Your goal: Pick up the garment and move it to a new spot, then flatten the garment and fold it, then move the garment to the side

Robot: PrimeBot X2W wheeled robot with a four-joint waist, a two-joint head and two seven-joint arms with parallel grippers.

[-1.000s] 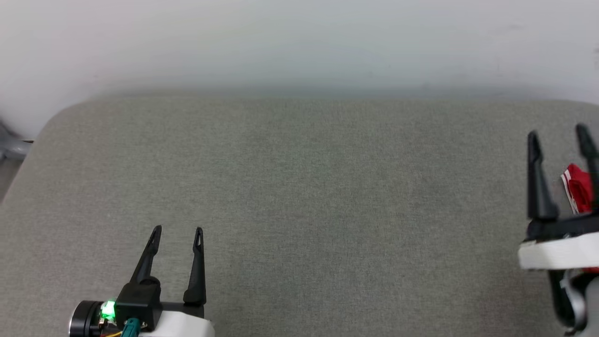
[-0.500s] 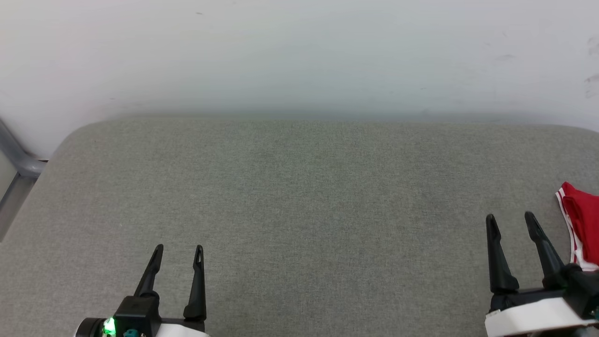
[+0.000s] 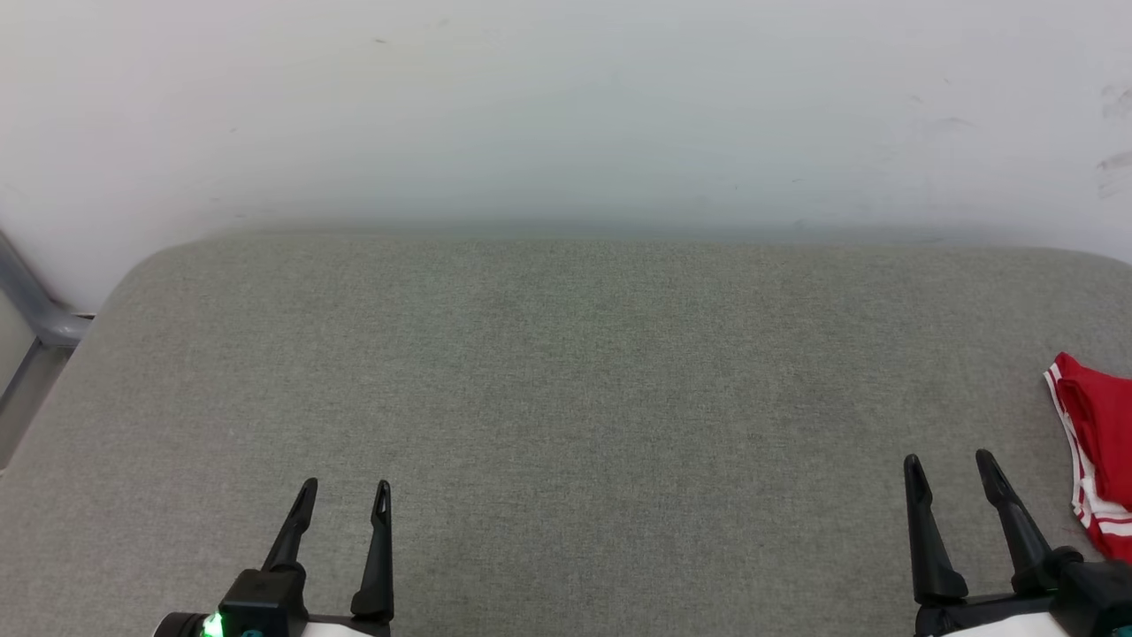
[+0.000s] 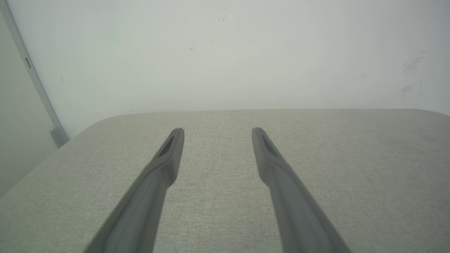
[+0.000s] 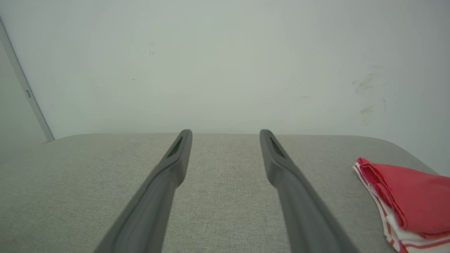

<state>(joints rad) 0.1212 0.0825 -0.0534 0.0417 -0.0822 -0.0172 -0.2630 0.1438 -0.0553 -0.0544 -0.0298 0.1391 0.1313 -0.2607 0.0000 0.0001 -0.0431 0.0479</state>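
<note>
The grey padded table (image 3: 566, 398) stands against a white wall (image 3: 566, 106). The garment (image 3: 1101, 451), apparently folded into a red bundle with striped trim, lies at the table's right edge. One second ago the right gripper (image 3: 948, 460) straddled it. Now that gripper sits apart at the near right corner, jaws spread and empty. The left gripper (image 3: 346, 487), at the near edge, is likewise released. Judgement: the set-aside looks complete.

No text, number, brand or sign can be read in any of the views; the garment (image 3: 1104, 433) shows only plain red cloth and a red-and-white striped trim on the part that is visible.
</note>
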